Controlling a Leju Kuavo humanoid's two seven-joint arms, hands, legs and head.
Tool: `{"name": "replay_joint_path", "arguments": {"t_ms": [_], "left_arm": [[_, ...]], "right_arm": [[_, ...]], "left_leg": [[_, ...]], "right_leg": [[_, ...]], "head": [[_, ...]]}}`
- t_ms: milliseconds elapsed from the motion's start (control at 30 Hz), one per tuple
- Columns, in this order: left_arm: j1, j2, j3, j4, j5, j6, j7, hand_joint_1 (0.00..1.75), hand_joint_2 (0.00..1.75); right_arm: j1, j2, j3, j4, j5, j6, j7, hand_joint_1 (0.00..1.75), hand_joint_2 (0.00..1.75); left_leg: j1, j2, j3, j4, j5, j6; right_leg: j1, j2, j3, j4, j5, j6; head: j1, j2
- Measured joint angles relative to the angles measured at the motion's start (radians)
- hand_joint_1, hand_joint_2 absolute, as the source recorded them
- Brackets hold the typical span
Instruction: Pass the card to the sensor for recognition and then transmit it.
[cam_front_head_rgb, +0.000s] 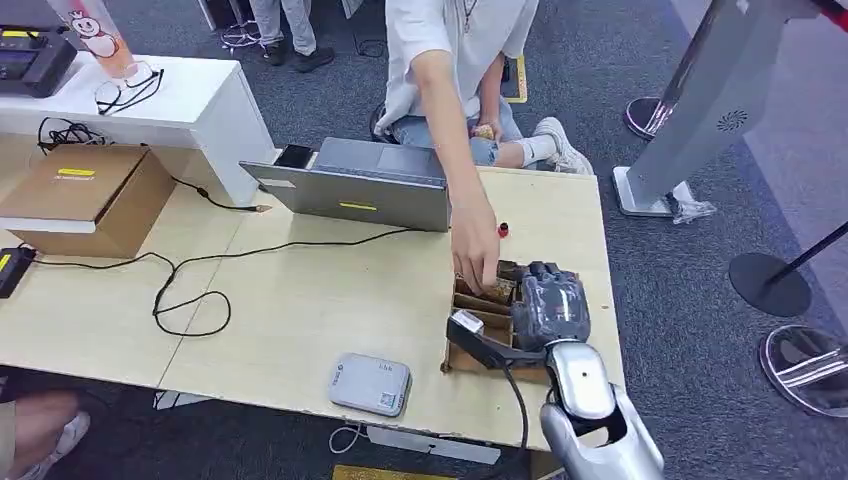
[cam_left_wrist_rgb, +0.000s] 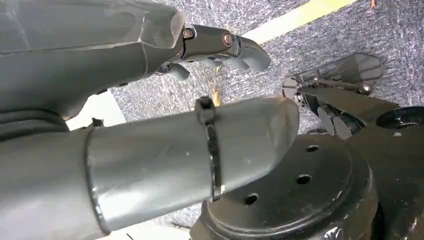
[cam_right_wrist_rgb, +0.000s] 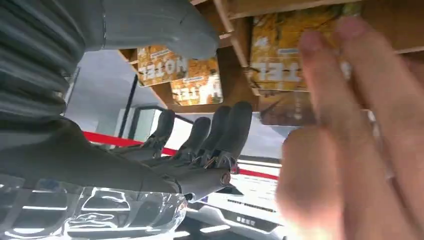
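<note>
Hovering spread and empty over the card holder (cam_front_head_rgb: 478, 330), the right hand (cam_front_head_rgb: 549, 305) waits while a person's hand (cam_front_head_rgb: 477, 257) sorts cards (cam_right_wrist_rgb: 180, 77) for grabbing.

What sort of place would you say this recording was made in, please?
Probably an office or lab test area: a wooden table on grey carpet holds a laptop, trailing cables and a cardboard card holder, with a person seated alongside.

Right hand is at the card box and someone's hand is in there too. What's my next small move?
Probably hold the right hand still. The person's hand is on the cards in the cardboard box, right beside the robot's empty, spread fingers. Reach once it withdraws.
</note>
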Motion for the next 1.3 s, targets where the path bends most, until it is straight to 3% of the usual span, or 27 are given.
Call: {"name": "replay_joint_path", "arguments": {"t_ms": [367,533,933,1033,1300], "left_arm": [[0.001,-0.007,0.007,-0.018,-0.002,-0.013,-0.003,0.0,0.0],[0.0,-0.01,0.007,-0.021,-0.002,-0.013,-0.004,0.0,0.0],[0.0,-0.013,0.007,-0.028,-0.003,-0.013,-0.006,0.0,0.0],[0.0,-0.014,0.007,-0.029,-0.003,-0.013,-0.006,0.0,0.0],[0.0,-0.014,0.007,-0.029,-0.004,-0.013,-0.012,0.0,0.0]], "right_arm": [[0.018,-0.012,-0.024,-0.002,0.003,-0.001,0.003,0.96,1.75],[0.024,-0.013,-0.027,-0.006,0.009,-0.001,0.003,0.87,1.75],[0.027,-0.017,-0.034,-0.008,0.015,-0.001,0.003,0.87,1.75],[0.027,-0.017,-0.034,-0.01,0.015,-0.001,0.003,0.99,1.75],[0.027,-0.018,-0.039,-0.014,0.013,-0.001,-0.002,0.99,1.75]], "left_leg": [[0.0,0.0,0.0,0.0,0.0,0.0],[0.0,0.0,0.0,0.0,0.0,0.0],[0.0,0.0,0.0,0.0,0.0,0.0],[0.0,0.0,0.0,0.0,0.0,0.0],[0.0,0.0,0.0,0.0,0.0,0.0]], "right_leg": [[0.0,0.0,0.0,0.0,0.0,0.0],[0.0,0.0,0.0,0.0,0.0,0.0],[0.0,0.0,0.0,0.0,0.0,0.0],[0.0,0.0,0.0,0.0,0.0,0.0],[0.0,0.0,0.0,0.0,0.0,0.0]], "head": [[0.0,0.0],[0.0,0.0],[0.0,0.0],[0.0,0.0],[0.0,0.0]]}}
